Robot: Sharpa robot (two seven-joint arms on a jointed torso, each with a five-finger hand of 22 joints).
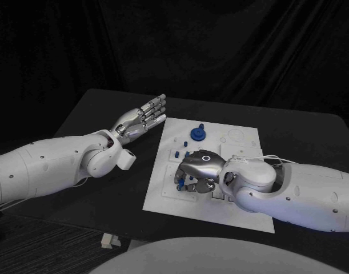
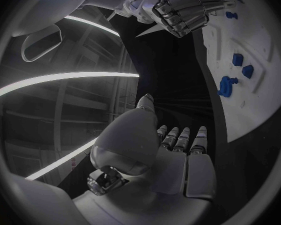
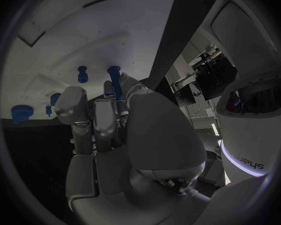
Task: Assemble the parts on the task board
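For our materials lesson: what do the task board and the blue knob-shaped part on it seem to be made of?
Task board: likely matt white plastic, judging by its flat, even, dull surface with moulded recesses. Blue knob-shaped part: probably moulded plastic, since its colour is uniform with only a slight sheen.

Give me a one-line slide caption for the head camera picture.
Right hand works over blue parts on the white task board; left hand hovers open beside it.

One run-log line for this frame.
left hand: open, beside white task board | right hand: down over board, grip unclear | blue round part: untouched
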